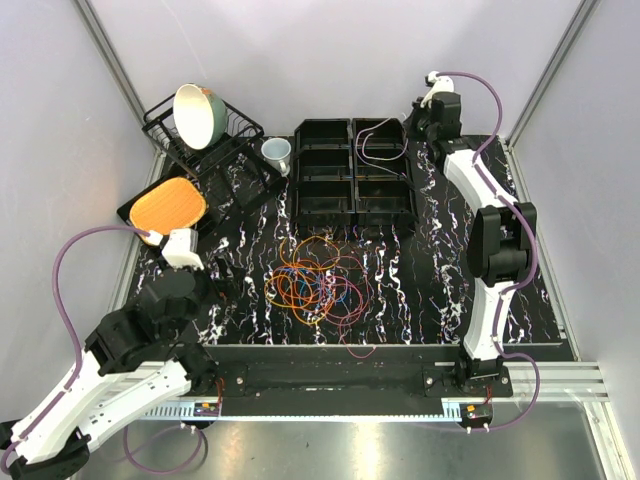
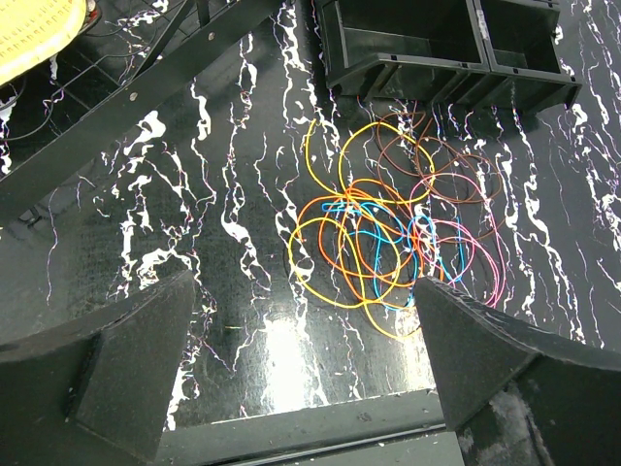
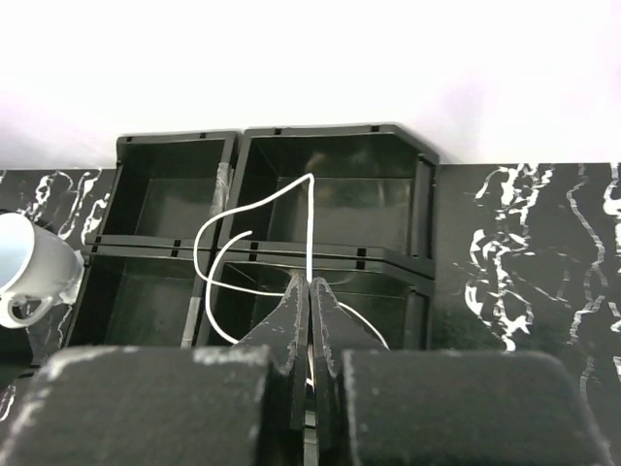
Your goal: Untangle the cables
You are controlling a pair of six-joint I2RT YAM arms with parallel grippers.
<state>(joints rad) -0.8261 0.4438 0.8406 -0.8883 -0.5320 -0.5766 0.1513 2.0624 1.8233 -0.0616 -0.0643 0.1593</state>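
- My left gripper [image 2: 306, 306] stands wide open and holds nothing. It hangs high over the black marbled table [image 2: 243, 194].
- The tangle of cables [image 2: 388, 243], with orange, yellow, blue, pink and brown loops, lies mid-table. It sits just ahead of that gripper's fingers, not touching them, and in front of the black bins [image 2: 388, 76].
- My right gripper [image 3: 310, 291] is pinched tight on a white cable [image 3: 309, 218] above the right-hand bins.
- That cable rises from the fingertips, bends, and loops across the bin compartments.
- A white mug [image 3: 34, 267] sits just left of the bins.

Black marbled table [image 1: 420, 290], plain white walls [image 1: 330, 55]
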